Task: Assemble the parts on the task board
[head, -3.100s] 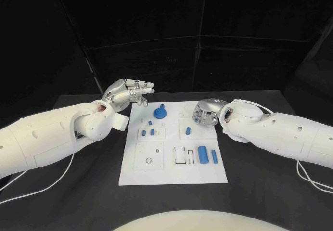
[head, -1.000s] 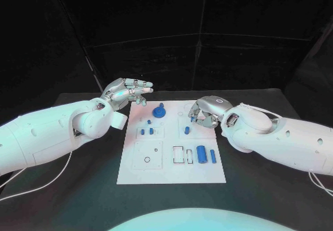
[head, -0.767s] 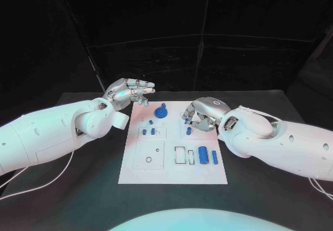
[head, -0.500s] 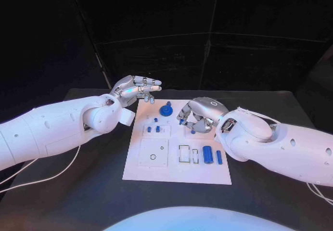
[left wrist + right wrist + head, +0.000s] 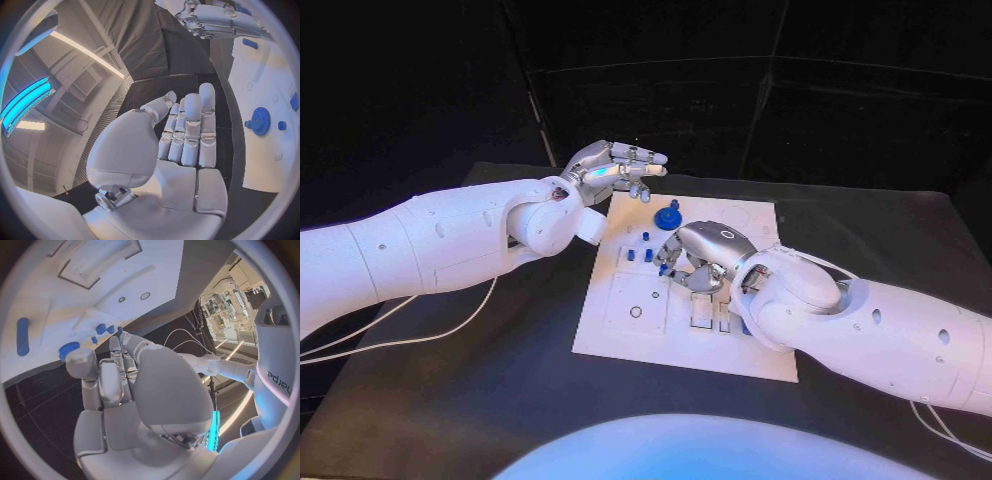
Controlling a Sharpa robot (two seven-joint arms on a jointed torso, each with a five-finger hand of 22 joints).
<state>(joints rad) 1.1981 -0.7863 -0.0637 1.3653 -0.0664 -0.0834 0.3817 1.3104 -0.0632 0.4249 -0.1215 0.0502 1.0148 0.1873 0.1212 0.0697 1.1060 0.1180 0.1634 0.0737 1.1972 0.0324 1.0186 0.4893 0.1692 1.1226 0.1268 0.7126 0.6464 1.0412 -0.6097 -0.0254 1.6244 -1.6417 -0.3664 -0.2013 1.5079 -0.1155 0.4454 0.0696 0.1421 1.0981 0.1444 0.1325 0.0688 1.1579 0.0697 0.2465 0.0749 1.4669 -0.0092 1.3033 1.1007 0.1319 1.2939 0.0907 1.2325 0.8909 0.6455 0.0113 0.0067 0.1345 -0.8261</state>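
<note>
The white task board (image 5: 635,335) lies in the middle of the black table. A blue gear with a peg (image 5: 669,218) stands near the board's far edge, with small blue parts (image 5: 630,255) just in front of it. My right hand (image 5: 700,258) hovers low over the middle of the board, fingers bent down toward it, and a small blue part shows in its grasp. The right wrist view has the board (image 5: 94,300), the gear (image 5: 69,349) and a blue cylinder (image 5: 23,335) beyond that hand (image 5: 125,390). My left hand (image 5: 620,165) hangs above the board's far left corner, fingers extended and holding nothing (image 5: 181,140).
My right forearm (image 5: 877,330) crosses the board's near right part and hides the parts there. My left arm (image 5: 444,235) lies along the table's left side. Black table shows around the board (image 5: 473,380). The left wrist view takes in the board (image 5: 262,75) and the right hand (image 5: 209,20).
The camera has shifted. My right hand has moved from the board's far right corner to its middle, covering parts there. My left hand stays above the far left corner.
</note>
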